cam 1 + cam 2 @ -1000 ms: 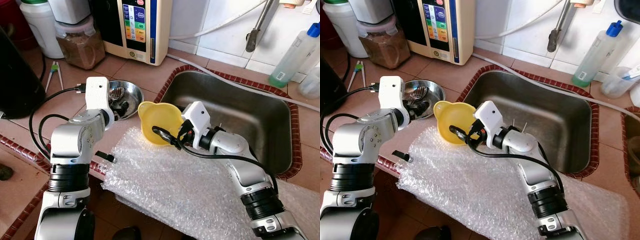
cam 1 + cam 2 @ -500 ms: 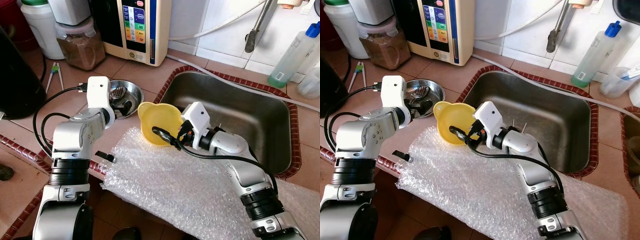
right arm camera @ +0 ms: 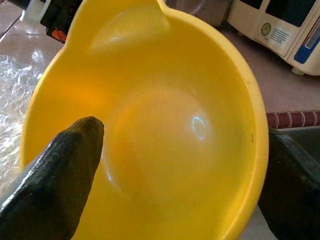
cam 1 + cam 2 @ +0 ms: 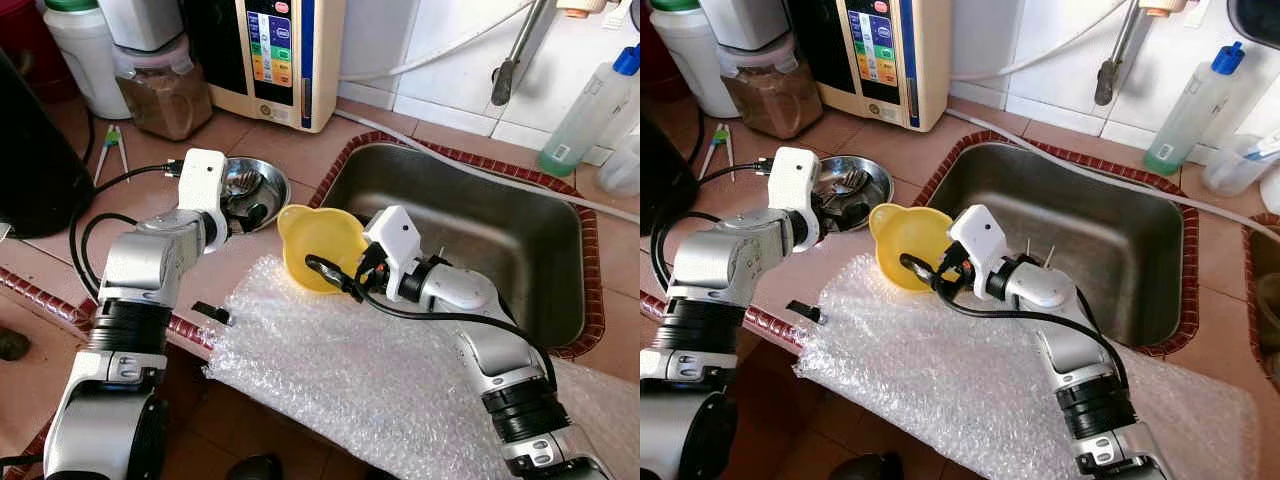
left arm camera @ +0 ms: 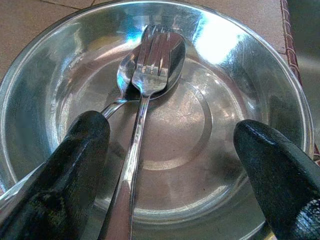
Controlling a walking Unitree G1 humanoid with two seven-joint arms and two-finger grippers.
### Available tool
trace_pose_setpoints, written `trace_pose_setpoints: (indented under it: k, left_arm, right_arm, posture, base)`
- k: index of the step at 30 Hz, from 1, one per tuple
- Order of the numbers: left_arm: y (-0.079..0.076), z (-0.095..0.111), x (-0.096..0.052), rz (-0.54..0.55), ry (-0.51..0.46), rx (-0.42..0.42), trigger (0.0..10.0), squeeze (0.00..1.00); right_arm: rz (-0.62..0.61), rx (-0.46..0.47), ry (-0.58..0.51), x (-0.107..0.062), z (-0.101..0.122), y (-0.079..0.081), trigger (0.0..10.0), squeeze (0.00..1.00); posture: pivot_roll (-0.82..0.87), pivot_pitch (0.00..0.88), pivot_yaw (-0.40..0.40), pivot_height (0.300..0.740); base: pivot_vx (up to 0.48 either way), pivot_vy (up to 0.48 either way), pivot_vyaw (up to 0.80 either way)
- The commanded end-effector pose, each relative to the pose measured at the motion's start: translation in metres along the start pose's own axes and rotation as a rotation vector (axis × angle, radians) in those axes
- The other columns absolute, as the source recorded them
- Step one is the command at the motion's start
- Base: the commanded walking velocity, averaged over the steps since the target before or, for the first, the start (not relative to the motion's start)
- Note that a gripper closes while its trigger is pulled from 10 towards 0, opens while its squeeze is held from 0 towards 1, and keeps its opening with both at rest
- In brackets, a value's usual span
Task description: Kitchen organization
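A steel bowl (image 4: 268,181) sits on the tiled counter left of the sink, with a fork (image 5: 150,70) lying over a spoon (image 5: 124,75) inside it. My left gripper (image 5: 170,125) is open low inside this bowl, and its fingers stand on either side of the cutlery handles. A yellow plastic bowl (image 4: 315,238) rests tilted at the near left corner of the sink, partly on the bubble wrap. My right gripper (image 3: 185,135) is open at that bowl, one finger (image 3: 60,170) inside the cavity and the other outside the rim.
A steel sink (image 4: 480,215) lies to the right. A sheet of bubble wrap (image 4: 350,370) covers the counter's front edge. At the back stand a water appliance (image 4: 275,50), a jar of brown contents (image 4: 155,88), a green-tinted bottle (image 4: 588,100) and a hanging hose (image 4: 512,55).
My left arm has shifted a little to the right and forward, bringing its gripper deeper over the steel bowl. The right arm and the yellow bowl stay where they were.
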State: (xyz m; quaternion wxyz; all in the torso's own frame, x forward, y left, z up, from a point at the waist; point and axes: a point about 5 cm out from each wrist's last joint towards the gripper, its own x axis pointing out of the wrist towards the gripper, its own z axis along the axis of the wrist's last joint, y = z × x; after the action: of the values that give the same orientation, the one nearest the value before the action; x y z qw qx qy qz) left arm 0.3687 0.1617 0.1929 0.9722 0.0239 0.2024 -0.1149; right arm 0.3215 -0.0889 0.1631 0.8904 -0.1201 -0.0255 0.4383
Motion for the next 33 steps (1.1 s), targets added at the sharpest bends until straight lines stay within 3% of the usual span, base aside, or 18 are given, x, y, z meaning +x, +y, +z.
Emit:
trace_pose_setpoints:
  k: [1, 5, 6, 7, 18, 23, 24, 25, 26, 29, 33]
  left_arm:
    - [0.000, -0.017, 0.004, -0.019, 0.086, -0.013, 10.0, 1.00]
    - [0.002, -0.012, 0.005, -0.015, 0.053, 0.016, 10.0, 1.00]
    - [0.002, -0.010, 0.005, -0.018, 0.041, 0.020, 10.0, 0.88]
    - [0.002, -0.008, 0.005, -0.014, 0.025, 0.024, 10.0, 0.00]
    - [0.004, 0.007, 0.005, 0.025, -0.060, 0.032, 10.0, 0.00]
    - [-0.003, 0.017, -0.003, 0.004, -0.075, 0.021, 10.0, 0.00]
    - [-0.004, 0.019, -0.005, -0.004, -0.086, 0.029, 10.0, 0.31]
    - [-0.005, 0.020, -0.006, -0.010, -0.094, 0.034, 10.0, 0.31]
    - [-0.004, 0.028, -0.011, 0.003, -0.143, 0.044, 10.0, 1.00]
    - [0.000, 0.035, -0.017, 0.013, -0.187, 0.061, 10.0, 1.00]
    - [0.004, 0.028, -0.018, 0.005, -0.156, 0.100, 10.0, 1.00]
  right_arm:
    - [0.013, -0.005, 0.011, 0.000, -0.001, 0.002, 10.0, 0.00]
    - [0.012, -0.007, 0.010, 0.000, 0.000, 0.001, 10.0, 0.00]
    - [0.011, -0.007, 0.010, 0.000, 0.000, 0.001, 10.0, 0.00]
    - [0.011, -0.008, 0.010, 0.000, 0.000, 0.001, 10.0, 0.00]
    - [0.012, -0.009, 0.011, 0.000, -0.001, 0.000, 10.0, 0.00]
    - [0.013, -0.011, 0.015, 0.000, -0.001, 0.000, 10.0, 0.00]
    - [0.013, -0.011, 0.015, 0.000, -0.001, 0.000, 10.0, 0.00]
    - [0.013, -0.011, 0.015, 0.000, -0.001, 0.000, 10.0, 0.00]
    - [0.013, -0.011, 0.017, -0.001, -0.002, 0.000, 10.0, 0.00]
    - [0.015, -0.008, 0.022, -0.001, -0.003, 0.000, 10.0, 0.00]
    - [0.019, -0.008, 0.023, 0.000, -0.003, 0.000, 10.0, 0.00]
  posture:
    - [0.06, 0.138, 0.003, 0.740]
    - [0.06, 0.136, 0.002, 0.740]
    - [0.06, 0.136, 0.003, 0.740]
    - [0.06, 0.135, 0.003, 0.740]
    - [0.05, 0.130, 0.004, 0.740]
    - [0.05, 0.130, 0.004, 0.740]
    - [0.05, 0.130, 0.002, 0.740]
    - [0.05, 0.131, 0.002, 0.740]
    - [0.06, 0.133, -0.001, 0.740]
    - [0.06, 0.135, -0.006, 0.740]
    - [0.06, 0.136, -0.005, 0.740]
  base:
    - [0.000, 0.000, 0.00]
    - [0.000, 0.000, 0.00]
    - [0.000, 0.000, 0.00]
    - [0.000, 0.000, 0.00]
    - [0.000, 0.000, 0.00]
    - [0.000, 0.000, 0.00]
    - [0.000, 0.000, 0.00]
    - [0.000, 0.000, 0.00]
    - [0.000, 0.000, 0.00]
    - [0.000, 0.000, 0.00]
    - [0.000, 0.000, 0.00]
